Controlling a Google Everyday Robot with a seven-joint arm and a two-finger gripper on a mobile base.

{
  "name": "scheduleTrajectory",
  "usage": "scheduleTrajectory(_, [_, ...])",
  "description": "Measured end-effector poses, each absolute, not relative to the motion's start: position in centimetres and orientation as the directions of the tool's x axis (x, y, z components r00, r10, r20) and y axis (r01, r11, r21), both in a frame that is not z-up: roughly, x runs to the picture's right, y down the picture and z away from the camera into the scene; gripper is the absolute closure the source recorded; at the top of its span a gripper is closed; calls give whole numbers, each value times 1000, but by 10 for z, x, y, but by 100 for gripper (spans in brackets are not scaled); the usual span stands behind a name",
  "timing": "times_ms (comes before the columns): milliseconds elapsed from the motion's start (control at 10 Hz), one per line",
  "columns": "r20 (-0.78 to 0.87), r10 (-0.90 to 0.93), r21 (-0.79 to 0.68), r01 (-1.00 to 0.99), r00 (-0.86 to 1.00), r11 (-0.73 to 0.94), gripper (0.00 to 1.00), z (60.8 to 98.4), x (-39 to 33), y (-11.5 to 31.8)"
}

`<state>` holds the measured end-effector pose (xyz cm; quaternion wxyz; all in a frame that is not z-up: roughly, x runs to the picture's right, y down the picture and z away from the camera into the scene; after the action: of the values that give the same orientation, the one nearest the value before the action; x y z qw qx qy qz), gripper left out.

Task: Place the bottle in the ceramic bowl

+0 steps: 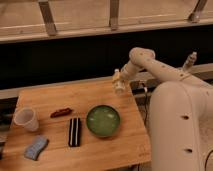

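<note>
The claw (119,86) grips the bottle (116,76) over the table (60,96)'s far edge; the ceramic bowl (103,120) lies apart.

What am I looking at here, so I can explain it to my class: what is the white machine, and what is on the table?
It is a robot's single white arm, seen by one camera looking down at a wooden table. Its claw, above the table's far edge, is shut on a small cream bottle. On the table lie a green bowl, a plastic cup, a black bar, a reddish-brown item and a blue cloth.
</note>
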<state>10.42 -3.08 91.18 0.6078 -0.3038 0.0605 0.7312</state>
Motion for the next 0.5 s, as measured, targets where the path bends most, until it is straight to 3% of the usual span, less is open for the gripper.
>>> scheduleTrajectory(500, [-486,874,-296,-936,-26,-192,92,889,114,-10])
